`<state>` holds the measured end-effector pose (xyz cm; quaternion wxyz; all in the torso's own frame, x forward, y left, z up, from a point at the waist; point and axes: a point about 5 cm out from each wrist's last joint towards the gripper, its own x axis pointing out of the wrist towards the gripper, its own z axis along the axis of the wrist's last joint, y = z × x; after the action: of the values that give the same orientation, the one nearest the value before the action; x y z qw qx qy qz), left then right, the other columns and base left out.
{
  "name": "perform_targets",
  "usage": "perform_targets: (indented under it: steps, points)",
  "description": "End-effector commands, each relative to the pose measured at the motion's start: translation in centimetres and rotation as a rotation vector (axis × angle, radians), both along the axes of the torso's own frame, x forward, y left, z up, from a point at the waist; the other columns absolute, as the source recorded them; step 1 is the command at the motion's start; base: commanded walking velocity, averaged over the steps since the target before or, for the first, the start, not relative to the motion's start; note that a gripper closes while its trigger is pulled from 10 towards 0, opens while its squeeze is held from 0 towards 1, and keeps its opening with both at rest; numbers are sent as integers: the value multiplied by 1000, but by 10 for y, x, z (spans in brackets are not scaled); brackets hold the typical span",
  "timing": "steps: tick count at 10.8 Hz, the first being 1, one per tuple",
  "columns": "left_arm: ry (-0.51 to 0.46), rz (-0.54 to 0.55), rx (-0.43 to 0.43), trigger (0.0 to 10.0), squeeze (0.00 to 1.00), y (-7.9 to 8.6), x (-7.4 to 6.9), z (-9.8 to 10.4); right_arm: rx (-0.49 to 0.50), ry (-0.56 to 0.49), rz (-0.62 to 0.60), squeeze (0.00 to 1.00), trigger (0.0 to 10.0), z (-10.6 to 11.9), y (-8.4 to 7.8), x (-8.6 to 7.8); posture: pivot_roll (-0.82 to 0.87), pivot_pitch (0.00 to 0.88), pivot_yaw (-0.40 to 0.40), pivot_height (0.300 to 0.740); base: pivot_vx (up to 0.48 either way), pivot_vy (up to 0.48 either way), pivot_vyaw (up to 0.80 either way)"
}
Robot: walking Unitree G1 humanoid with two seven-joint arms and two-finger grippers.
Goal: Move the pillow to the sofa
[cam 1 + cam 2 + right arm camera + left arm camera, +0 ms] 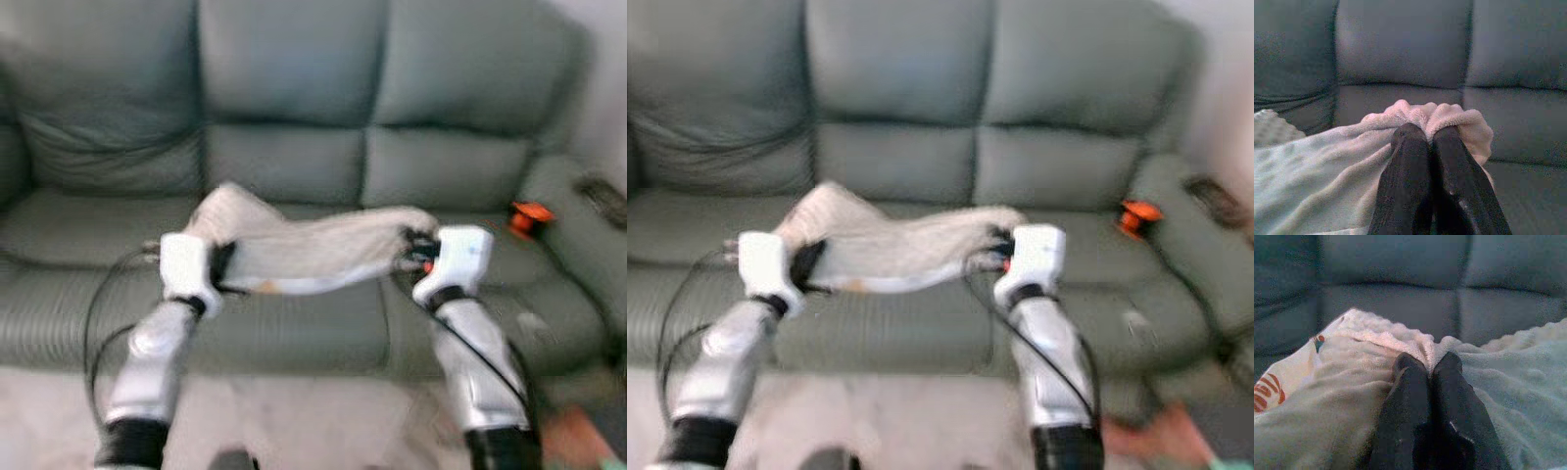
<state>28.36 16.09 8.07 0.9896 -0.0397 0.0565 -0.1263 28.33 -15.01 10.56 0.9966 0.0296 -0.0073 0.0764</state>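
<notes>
I'm facing a grey-green three-seat leather sofa (294,147), pale floor (294,421) in front, a small orange object (531,215) on its right seat. The cream fuzzy pillow (304,250) (limp, sagging in the middle) hangs above the seat cushions between my arms. Left gripper (1427,369) pinches one end, right gripper (1427,132) the other, fingers clamped tight on plush.
</notes>
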Motion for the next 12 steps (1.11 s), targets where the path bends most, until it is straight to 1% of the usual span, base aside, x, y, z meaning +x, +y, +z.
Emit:
perform_targets:
  steps: [1, 2, 6, 8, 12]
  points:
    - [-34, -34, -10, 10000, 0, -12, 3, 7, -8, -28, -18, 0, 10000, 6, -8, 1, 6, 0, -52, 740, 375, 0, 463]
    - [-33, -31, -9, 10000, 0, -12, 3, 7, -5, -27, -20, 0, 10000, 6, -8, 1, 6, 0, -54, 740, 337, 0, 0]
    - [-10, 2, 8, 10000, 0, -10, 6, 4, -6, -21, -21, 0, 10000, 5, -8, 1, 4, 0, -54, 740, 0, 0, 0]
    - [-22, -5, 20, 10000, 0, -12, 6, 5, -6, -18, -24, 0, 10000, 4, -9, 1, 4, 0, -54, 740, 0, 0, 0]
    - [-22, -4, 12, 10000, 0, -12, 6, 5, -4, -14, -28, 0, 10000, 4, -8, 1, 2, 0, -52, 740, 0, 0, 0]
